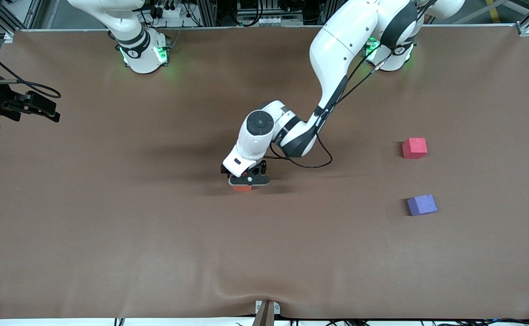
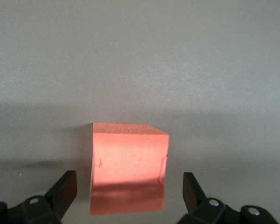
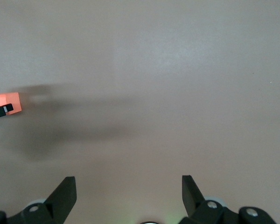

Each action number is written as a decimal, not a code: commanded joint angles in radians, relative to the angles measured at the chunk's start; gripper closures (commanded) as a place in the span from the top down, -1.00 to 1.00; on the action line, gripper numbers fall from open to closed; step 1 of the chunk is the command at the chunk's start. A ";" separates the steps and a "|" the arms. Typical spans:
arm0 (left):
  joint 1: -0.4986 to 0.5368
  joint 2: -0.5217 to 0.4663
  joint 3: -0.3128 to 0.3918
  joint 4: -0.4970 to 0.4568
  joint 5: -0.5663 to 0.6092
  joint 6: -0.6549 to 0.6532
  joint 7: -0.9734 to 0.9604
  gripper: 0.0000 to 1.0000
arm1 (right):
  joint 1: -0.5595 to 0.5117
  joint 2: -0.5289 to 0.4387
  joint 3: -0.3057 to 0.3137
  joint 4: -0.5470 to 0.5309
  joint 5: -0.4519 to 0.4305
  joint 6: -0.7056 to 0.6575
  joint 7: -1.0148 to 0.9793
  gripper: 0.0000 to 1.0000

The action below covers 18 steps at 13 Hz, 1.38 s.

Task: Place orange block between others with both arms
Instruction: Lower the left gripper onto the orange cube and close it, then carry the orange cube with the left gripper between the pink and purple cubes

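Orange block [image 2: 128, 168] sits mid-worktop [image 1: 110, 235], between the left end effector [image 1: 249, 179]'s open fingers. Next it must squeeze and lift. Red cube [image 1: 414, 148] and purple cube [image 1: 421, 204] wait. Right end effector [image 3: 129, 196] waits open.

Left arm [image 1: 336, 59] — reaches from its base down to mid-table, elbow high, forearm folded back, wrist turned downward. Left gripper [image 1: 245, 184] low over the table, fingers pointing down; in the left wrist view its fingertips [image 2: 65, 186] stand wide apart, nothing touching either pad.

Right arm [image 1: 124, 27] — only its lower part near the base and its gripper end show, and it waits. Right gripper [image 1: 42, 106] up in the air over the table edge at the right arm's end, fingers [image 3: 65, 191] spread wide, holding nothing.
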<state>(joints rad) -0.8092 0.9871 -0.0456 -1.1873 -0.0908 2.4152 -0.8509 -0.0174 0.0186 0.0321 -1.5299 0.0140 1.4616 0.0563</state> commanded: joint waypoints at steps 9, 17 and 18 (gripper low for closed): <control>0.022 -0.059 0.010 0.012 0.016 -0.093 -0.020 -0.59 | -0.009 -0.006 0.009 -0.012 0.004 0.002 -0.001 1.00; 0.295 -0.508 0.012 -0.280 0.110 -0.522 0.064 -0.58 | -0.004 -0.005 0.011 -0.012 0.004 0.002 -0.001 1.00; 0.338 -0.568 0.012 -0.375 0.159 -0.512 0.094 -0.59 | -0.004 -0.005 0.011 -0.012 0.004 0.002 -0.001 1.00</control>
<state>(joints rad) -0.5262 0.5595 -0.0230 -1.3353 0.0035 1.8697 -0.7925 -0.0171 0.0187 0.0373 -1.5366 0.0140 1.4614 0.0562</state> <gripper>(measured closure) 0.458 0.000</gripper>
